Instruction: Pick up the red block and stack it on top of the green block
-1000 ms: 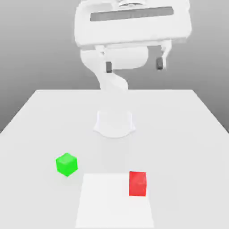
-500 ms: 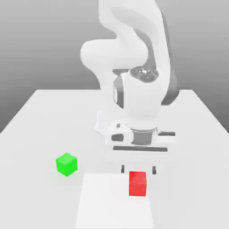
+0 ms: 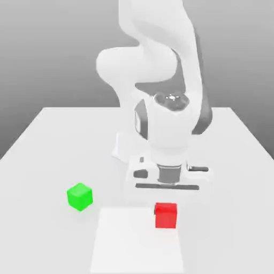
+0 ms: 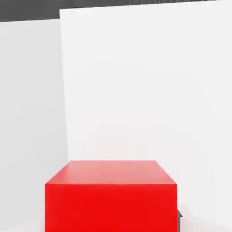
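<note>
Table (image 3: pixel 48 139): open surface along the edge on the exterior view's left and the edge on its right. Green block (image 3: pixel 80 196) stands alone with free room on every side, well apart from the red block (image 3: pixel 166 215). The arm (image 3: pixel 160 107) hangs low directly over the red block, closing off access from above. Arm base (image 3: pixel 122 149) occupies the table's back centre.
</note>
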You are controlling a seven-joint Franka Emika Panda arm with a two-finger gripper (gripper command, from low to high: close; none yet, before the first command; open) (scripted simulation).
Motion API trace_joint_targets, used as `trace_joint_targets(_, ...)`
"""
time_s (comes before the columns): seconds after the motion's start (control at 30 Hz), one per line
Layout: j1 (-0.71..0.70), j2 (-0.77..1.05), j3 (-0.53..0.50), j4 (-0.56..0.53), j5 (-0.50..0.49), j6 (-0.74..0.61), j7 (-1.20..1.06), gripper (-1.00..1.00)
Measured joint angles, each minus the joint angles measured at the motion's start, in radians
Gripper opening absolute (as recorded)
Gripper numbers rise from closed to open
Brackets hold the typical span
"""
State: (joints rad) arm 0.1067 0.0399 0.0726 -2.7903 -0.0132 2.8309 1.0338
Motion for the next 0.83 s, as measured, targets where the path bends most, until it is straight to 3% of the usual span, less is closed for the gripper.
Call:
trace_joint_targets(0.43, -0.397, -0.355, -0.335, -0.191, -0.175, -0.160, -0.310, -1.00)
trace_joint_targets(0.77, -0.332, -0.086, -0.406, -0.197, -0.029, 0.111, -0.439, -1.00)
trace_joint_targets(0.8, -0.328, -0.067, -0.407, -0.197, -0.017, 0.130, -0.448, 1.00)
trace_joint_targets(0.83, -0.326, -0.067, -0.407, -0.197, -0.017, 0.130, -0.448, 1.00)
